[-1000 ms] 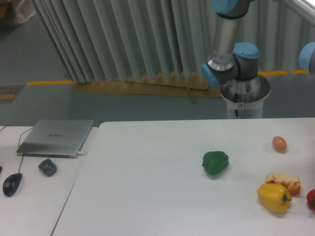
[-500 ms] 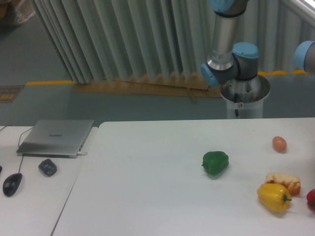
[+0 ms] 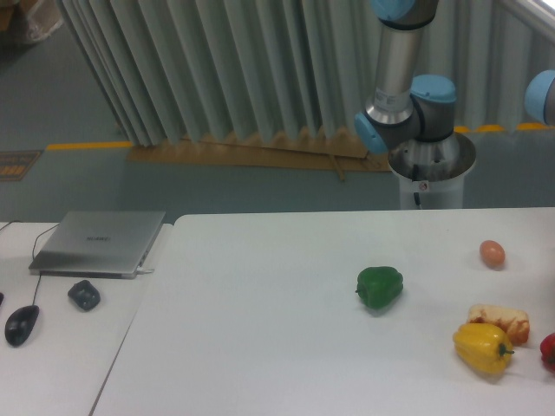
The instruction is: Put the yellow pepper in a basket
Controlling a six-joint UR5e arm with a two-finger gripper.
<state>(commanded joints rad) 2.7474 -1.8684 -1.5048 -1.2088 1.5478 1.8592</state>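
We see the white table, then the arm at one o'clock; its gripper lies out of frame, so we cannot tell its opening. The yellow pepper rests at four o'clock, touching the bread-like lump; the green pepper sits apart.

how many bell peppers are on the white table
2 for sure: a glossy green bell pepper mid-table, and a glossy yellow bell pepper near the right front. A red thing cut off at the right edge may be a third.
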